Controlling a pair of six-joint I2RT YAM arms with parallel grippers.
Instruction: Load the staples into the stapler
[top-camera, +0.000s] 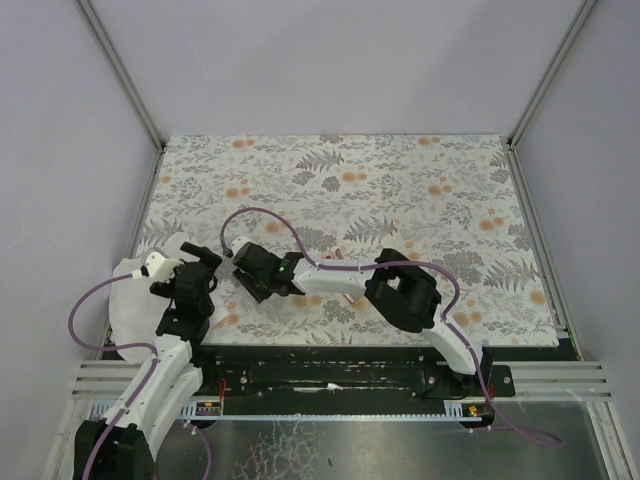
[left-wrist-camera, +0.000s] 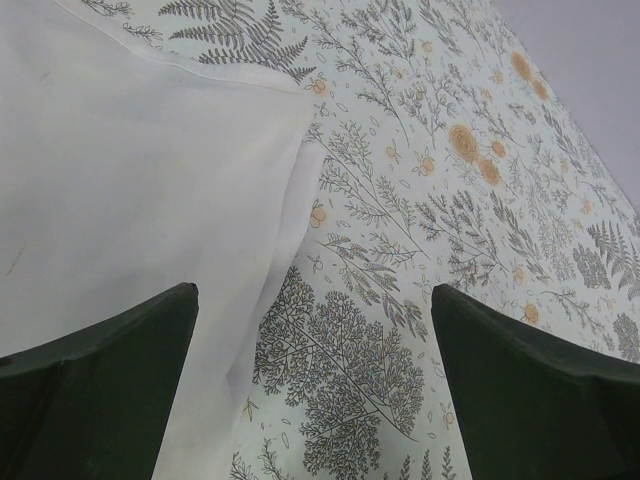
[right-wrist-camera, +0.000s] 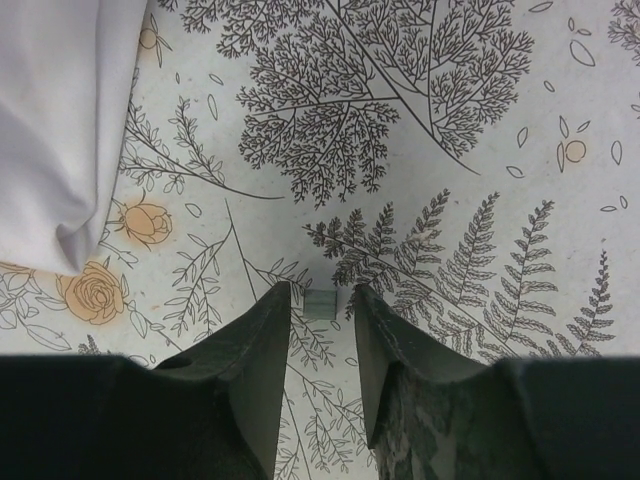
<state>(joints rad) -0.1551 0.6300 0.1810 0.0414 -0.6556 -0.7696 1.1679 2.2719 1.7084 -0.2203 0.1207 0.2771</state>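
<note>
A short grey strip of staples (right-wrist-camera: 320, 302) lies flat on the flowered table cover. My right gripper (right-wrist-camera: 321, 290) is down over it, open by a narrow gap. One fingertip stands on each side of the strip, with a sliver of cloth showing on both sides. In the top view the right gripper (top-camera: 243, 267) reaches left across the table's near part. My left gripper (left-wrist-camera: 313, 290) is wide open and holds nothing. It hangs over the edge of a white sheet (left-wrist-camera: 130, 180). Something I cannot identify partly shows from under my right forearm.
The white sheet (top-camera: 135, 292) lies crumpled at the near left, and its edge (right-wrist-camera: 60, 120) is close to the right gripper. Small pinkish bits (top-camera: 346, 256) peek out from under the right forearm. I cannot tell what they are. Grey walls enclose the table.
</note>
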